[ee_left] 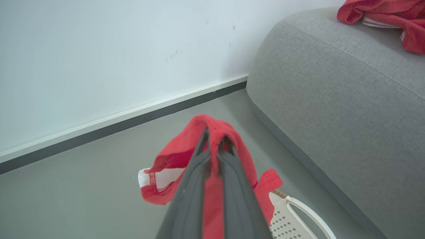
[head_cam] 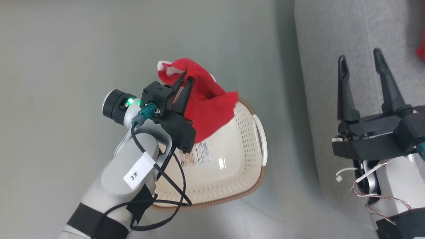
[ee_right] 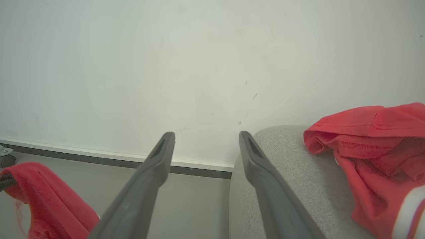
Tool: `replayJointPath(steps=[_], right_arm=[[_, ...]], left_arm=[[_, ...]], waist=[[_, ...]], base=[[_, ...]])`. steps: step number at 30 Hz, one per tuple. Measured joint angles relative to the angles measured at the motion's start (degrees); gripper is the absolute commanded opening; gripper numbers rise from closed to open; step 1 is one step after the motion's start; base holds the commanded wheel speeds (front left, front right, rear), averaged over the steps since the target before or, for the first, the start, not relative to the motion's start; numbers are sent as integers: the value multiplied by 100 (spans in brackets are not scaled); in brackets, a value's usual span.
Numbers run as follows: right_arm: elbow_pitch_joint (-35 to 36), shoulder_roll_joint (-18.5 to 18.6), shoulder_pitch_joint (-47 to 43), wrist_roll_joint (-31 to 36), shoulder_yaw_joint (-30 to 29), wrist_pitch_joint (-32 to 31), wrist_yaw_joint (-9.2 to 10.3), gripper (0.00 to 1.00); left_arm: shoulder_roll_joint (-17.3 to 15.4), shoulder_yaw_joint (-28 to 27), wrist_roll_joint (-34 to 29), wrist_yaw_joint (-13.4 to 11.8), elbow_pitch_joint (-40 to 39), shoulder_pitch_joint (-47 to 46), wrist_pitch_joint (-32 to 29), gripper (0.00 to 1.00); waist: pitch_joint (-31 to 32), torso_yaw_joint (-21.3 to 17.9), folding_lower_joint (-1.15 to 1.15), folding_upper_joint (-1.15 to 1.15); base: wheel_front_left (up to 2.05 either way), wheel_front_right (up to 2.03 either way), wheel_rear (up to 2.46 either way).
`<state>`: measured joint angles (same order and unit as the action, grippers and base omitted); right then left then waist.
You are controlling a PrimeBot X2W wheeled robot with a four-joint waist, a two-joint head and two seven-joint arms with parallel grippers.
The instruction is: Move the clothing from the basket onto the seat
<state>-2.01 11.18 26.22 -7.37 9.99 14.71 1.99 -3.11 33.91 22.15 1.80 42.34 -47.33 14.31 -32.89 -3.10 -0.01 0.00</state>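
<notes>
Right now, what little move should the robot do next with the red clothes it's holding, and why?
Probably swing the left gripper to its right, toward the sofa. It is shut on a red garment held up over the basket, so the cloth looks ready to drop in. The other garment still lies on the sofa.

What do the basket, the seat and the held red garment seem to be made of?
Basket: probably moulded plastic, glossy cream, with punched holes and a glare spot. Seat: matte grey woven upholstery, weave visible. Red garment: soft fabric, perhaps knit, draping limply, stitched hem.
</notes>
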Motion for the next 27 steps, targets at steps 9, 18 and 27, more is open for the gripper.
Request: replayJointPath(steps=[9, 18, 27], right_arm=[[-415, -81, -296, -68, 64, 0, -109, 100], [-798, -99, -513, -76, 155, 0, -264, 100], [-1245, -105, -729, -77, 382, -1, -506, 100]], left_arm=[[-5, -75, 157, 111, -439, 185, 0, 0], [10, -71, 248, 175, -564, 195, 0, 0], [49, -70, 361, 175, -355, 194, -9, 0]], waist=[[863, 171, 0, 0], [1641, 257, -1, 0], [2414, 345, 0, 0]], base=[[0, 0, 0], [0, 0, 0], [0, 0, 0]])
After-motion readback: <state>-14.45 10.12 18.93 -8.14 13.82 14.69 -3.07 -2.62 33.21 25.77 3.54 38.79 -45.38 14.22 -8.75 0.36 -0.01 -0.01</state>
